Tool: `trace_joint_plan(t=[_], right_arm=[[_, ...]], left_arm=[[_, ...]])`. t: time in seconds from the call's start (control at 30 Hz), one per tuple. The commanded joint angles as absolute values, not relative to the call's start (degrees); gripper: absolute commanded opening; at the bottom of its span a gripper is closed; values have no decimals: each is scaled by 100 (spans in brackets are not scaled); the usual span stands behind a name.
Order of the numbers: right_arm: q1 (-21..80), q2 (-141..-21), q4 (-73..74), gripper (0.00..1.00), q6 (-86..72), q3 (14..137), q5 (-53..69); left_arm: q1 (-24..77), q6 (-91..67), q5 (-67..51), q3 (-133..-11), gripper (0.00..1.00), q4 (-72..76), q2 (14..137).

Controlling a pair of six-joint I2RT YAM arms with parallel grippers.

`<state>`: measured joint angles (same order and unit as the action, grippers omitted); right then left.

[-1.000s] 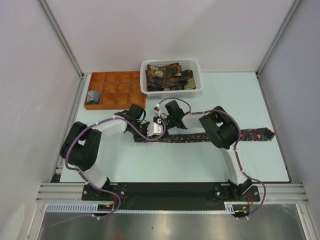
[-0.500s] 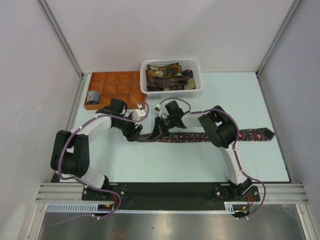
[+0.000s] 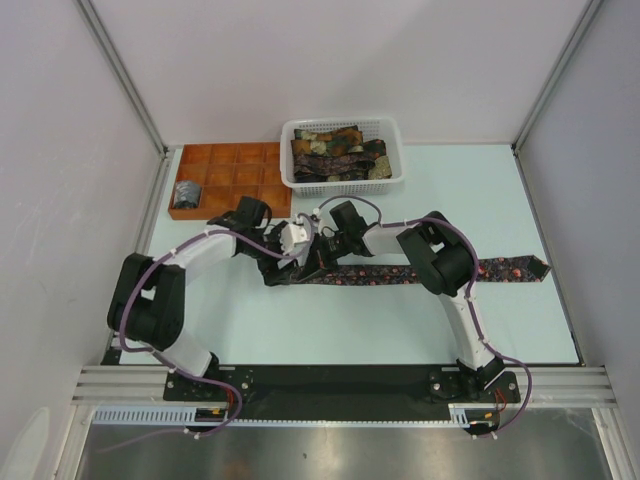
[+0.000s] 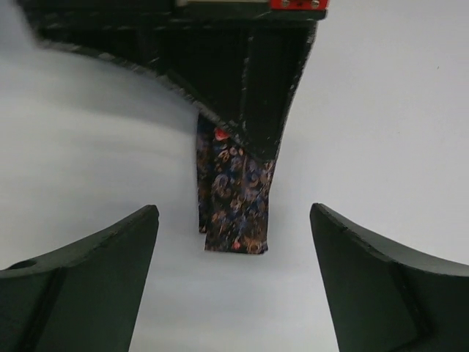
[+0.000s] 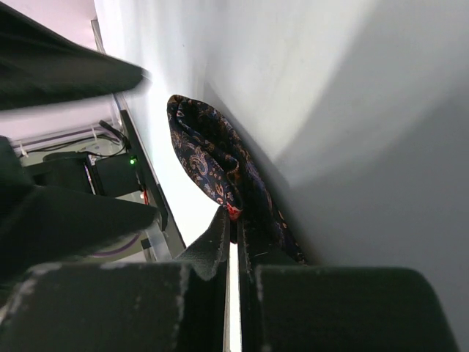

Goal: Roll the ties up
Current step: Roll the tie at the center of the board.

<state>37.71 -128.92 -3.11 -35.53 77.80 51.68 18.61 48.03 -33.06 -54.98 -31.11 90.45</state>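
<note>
While our right gripper (image 5: 233,220) pinches the tie (image 4: 234,198) near its folded end, our left gripper (image 4: 234,286) waits open just before that fold. We judge the rolling is only starting; next the left fingers should close on the fold and turn it over.

The dark tie (image 3: 420,272) with small pink-red marks lies flat across the table, stretched out in front of the white basket (image 3: 342,177), its pointed end well off to my right. Its narrow end is folded over. More ties (image 3: 338,156), green-gold-brown, sit heaped inside that basket.
</note>
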Motion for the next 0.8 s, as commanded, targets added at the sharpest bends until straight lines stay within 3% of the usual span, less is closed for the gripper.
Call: trace_joint_plan(t=[0.0,0.2,0.33,0.43,0.57,0.77], right_arm=[[3797,-12727,-422,0,-3498,7936,5229],[3823,-12613,-501,3,-3524,7945,5326],[3814,-12551,-562,7,-3577,7919,5414],[3797,-12498,-598,15,-3638,7945,5458],[3735,-12384,-572,39,-3683,7963,5467],[3604,-12454,-264,41,-3481,8121,5414]], left_arm=[[2250,5844,-2988,-5669,89,-3111,9404],[2452,6038,-2848,-5906,78,-3199,9852],[2513,6336,-2804,-6020,56,-3462,10002],[2531,6442,-2813,-5968,45,-3524,9984],[2531,6504,-2839,-5819,38,-3551,9905],[2540,6495,-2857,-5713,37,-3560,9826]])
